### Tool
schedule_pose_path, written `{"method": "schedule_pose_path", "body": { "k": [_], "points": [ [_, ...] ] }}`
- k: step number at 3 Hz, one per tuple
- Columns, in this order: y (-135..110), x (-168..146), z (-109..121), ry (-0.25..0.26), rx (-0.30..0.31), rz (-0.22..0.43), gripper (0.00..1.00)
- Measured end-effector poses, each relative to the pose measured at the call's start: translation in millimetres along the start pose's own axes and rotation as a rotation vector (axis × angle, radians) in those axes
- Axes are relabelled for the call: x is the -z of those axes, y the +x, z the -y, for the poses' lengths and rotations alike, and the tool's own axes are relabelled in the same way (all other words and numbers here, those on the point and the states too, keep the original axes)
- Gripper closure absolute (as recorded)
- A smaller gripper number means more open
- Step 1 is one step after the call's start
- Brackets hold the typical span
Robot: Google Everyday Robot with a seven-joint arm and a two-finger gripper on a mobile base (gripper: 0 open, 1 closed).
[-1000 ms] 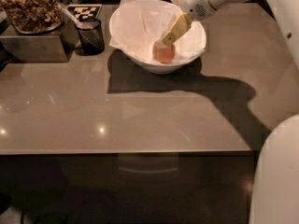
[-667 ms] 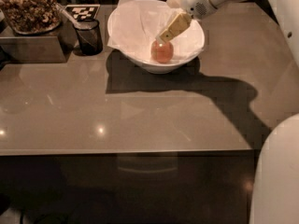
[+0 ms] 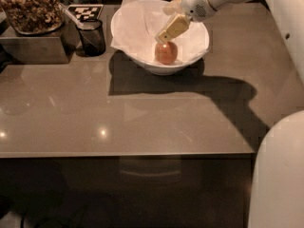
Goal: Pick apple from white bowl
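The apple (image 3: 166, 53) is small, round and reddish-orange. It lies near the front of the white bowl (image 3: 197, 45), on the white paper lining whose corners stick up. The bowl stands on the brown counter at the back, middle. My gripper (image 3: 165, 38) reaches down into the bowl from the upper right. Its yellowish tip is right at the top of the apple, touching it or just above it. The apple still rests on the paper.
A small dark cup (image 3: 92, 37) stands just left of the bowl. Further left, a dark box (image 3: 33, 49) carries a tray of nuts (image 3: 29, 8). A checkered tag (image 3: 84, 11) lies behind the cup. The robot's white body (image 3: 280, 175) fills the lower right.
The gripper has shifted slightly left and up inside the bowl, so more of the apple shows beneath its tip. The apple has stayed about where it was.
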State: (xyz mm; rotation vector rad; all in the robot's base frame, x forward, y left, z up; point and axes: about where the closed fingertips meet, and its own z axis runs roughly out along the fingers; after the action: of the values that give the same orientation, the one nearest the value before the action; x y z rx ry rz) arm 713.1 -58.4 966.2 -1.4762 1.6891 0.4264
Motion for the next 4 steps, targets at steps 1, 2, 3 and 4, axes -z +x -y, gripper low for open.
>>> {"method": "schedule_pose_path", "body": {
  "k": [1,2,3,4],
  "points": [
    [3.0,-13.9,1.9,-0.025,-0.002,0.022,0.27],
    [13.6,-23.6,5.0,-0.038,-0.025,0.046,0.28],
    [26.8,-33.9,6.9,-0.057,-0.036,0.054,0.27],
    [40.6,-41.2,8.4,-0.079,-0.038,0.040,0.25]
  ]
}}
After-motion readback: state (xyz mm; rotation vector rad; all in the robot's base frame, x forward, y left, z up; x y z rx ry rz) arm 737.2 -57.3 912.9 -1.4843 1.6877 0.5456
